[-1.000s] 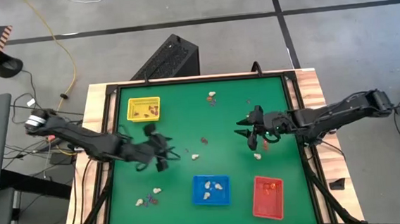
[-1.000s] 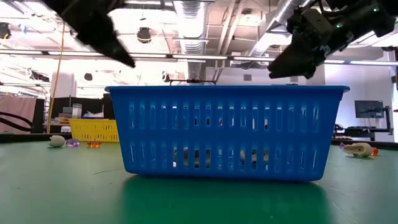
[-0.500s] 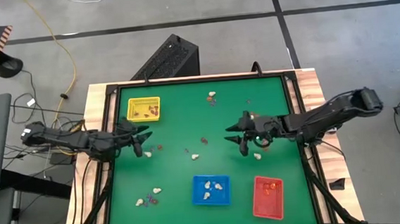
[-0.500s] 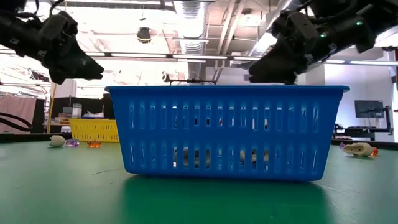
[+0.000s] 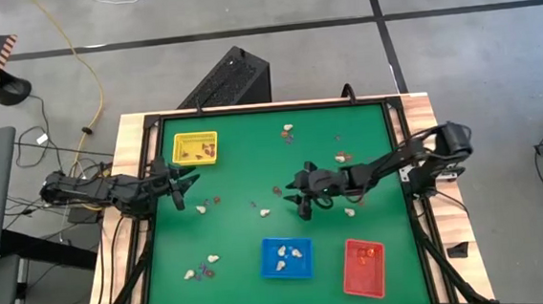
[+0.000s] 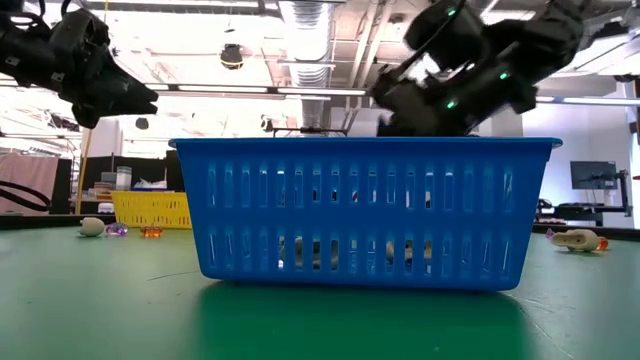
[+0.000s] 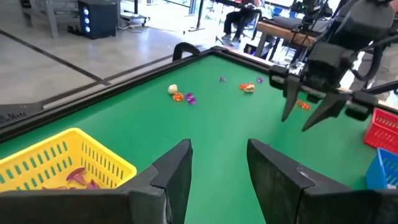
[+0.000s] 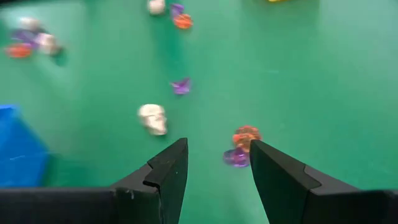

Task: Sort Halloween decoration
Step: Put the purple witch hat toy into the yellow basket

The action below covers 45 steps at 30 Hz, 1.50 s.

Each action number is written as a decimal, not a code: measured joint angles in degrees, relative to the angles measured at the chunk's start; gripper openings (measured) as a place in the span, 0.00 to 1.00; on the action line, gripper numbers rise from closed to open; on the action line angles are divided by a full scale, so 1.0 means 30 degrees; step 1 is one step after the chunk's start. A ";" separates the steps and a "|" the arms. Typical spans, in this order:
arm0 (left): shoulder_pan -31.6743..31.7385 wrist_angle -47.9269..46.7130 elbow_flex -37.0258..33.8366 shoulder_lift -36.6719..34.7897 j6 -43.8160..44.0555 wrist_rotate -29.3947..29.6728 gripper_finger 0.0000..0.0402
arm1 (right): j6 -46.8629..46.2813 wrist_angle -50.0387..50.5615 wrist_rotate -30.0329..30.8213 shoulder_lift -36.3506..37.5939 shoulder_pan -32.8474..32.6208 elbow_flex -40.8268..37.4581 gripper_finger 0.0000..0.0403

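Right gripper: near the middle of the high view, over the green surface, jaws released and empty; in the right wrist view the fingers are parted, pointing down at the surface

Nearest trinkets: an orange piece touching a purple piece, lying straight ahead between the jaws and slightly toward one finger; a whitish skull ahead and off to the other side; a small purple piece farther on; no long axis can be told on pieces this small

Left gripper: at the left edge of the surface in the high view, just below the yellow tray, jaws released and empty; well apart from the centre pieces, so the right arm is judged the nearer for the orange-purple pair

Other decoration: a loose piece near the left gripper, a group at lower left, one at upper centre; some lie already in the blue tray and red tray
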<state>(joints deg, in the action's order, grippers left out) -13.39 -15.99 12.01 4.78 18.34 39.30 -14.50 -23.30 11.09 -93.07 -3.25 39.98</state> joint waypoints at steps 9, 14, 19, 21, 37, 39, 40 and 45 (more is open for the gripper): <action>0.0000 -0.0073 0.0000 0.0007 -0.0333 -0.0005 0.36 | -0.0002 -0.1282 0.2795 -0.3208 -0.0019 0.1445 0.50; 0.0000 -0.0416 0.0015 0.0007 -0.0340 -0.0006 0.36 | -0.0007 -0.2089 0.2763 -0.4102 0.0077 0.1445 0.50; 0.0000 -0.1185 0.0029 0.0015 -0.0348 -0.0022 0.36 | -0.0007 -0.1684 0.2784 -0.4104 0.0197 0.1438 0.50; 0.0000 -0.1627 0.0029 0.0015 -0.0348 -0.0110 0.36 | 0.0000 -0.1752 0.2784 -0.4104 0.0175 0.1430 0.50; 0.0000 -0.5916 0.0029 0.0015 -0.0343 -0.0178 0.36 | 0.0067 -0.1160 0.2811 -0.4098 0.0408 0.1266 0.20; 0.0000 -0.6410 0.0029 0.0015 -0.0347 -0.0180 0.36 | 0.0284 -0.1096 0.2806 -0.4097 0.0393 0.1255 0.15; 0.0000 -0.6568 0.0029 0.0015 -0.0284 -0.0180 0.36 | 0.0291 -0.1083 0.2806 -0.4097 0.0393 0.1255 0.12; 0.0000 -0.6717 0.0029 0.0015 -0.0061 -0.0180 0.36 | 0.0492 -0.1058 0.2806 -0.4089 0.0386 0.1255 0.04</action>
<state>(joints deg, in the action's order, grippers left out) -13.39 -36.14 12.10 4.82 18.16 38.76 -13.03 -26.47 19.51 -105.34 -2.09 43.75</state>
